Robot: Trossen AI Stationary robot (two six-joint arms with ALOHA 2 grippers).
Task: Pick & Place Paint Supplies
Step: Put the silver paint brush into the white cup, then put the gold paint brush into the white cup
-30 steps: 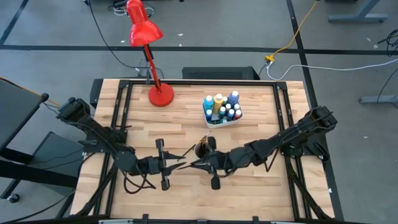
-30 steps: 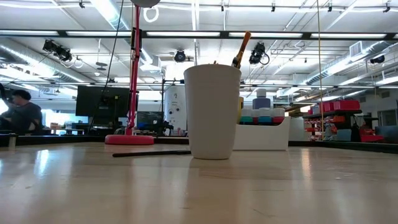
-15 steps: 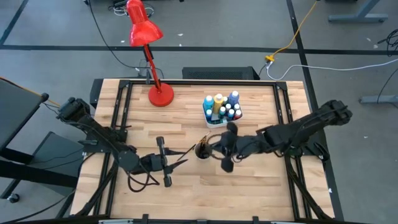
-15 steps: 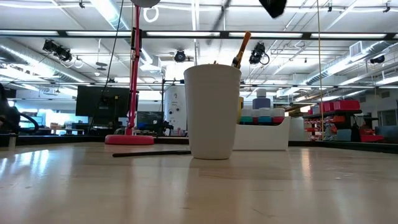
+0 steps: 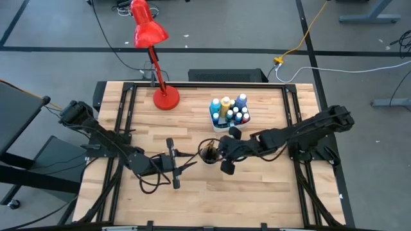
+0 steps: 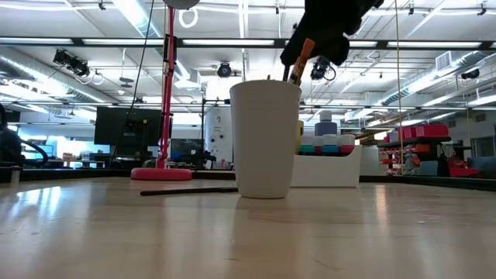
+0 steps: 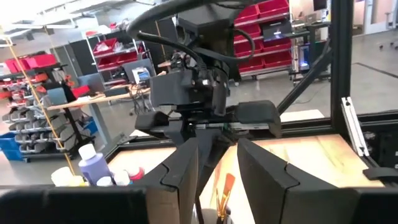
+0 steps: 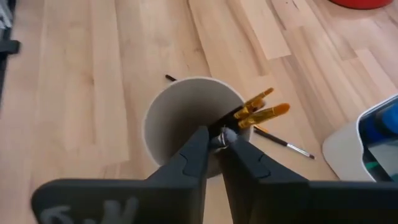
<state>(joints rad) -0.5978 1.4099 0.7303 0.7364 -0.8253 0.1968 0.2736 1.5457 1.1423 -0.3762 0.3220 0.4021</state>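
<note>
1. Since half a second ago my right gripper has come down over the white cup; before that it sat higher.
2. Its jaws are nearly closed above the cup mouth, with a dark brush handle between the tips; whether they grip it I cannot tell.
3. Two orange-tipped brushes lean inside the cup against its rim.
4. One black brush lies flat on the table beside the cup, toward the red lamp.
5. My left gripper hangs just beside the cup, jaws partly apart, holding nothing.
6. Paint bottles stand in the white tray behind the cup.
</note>
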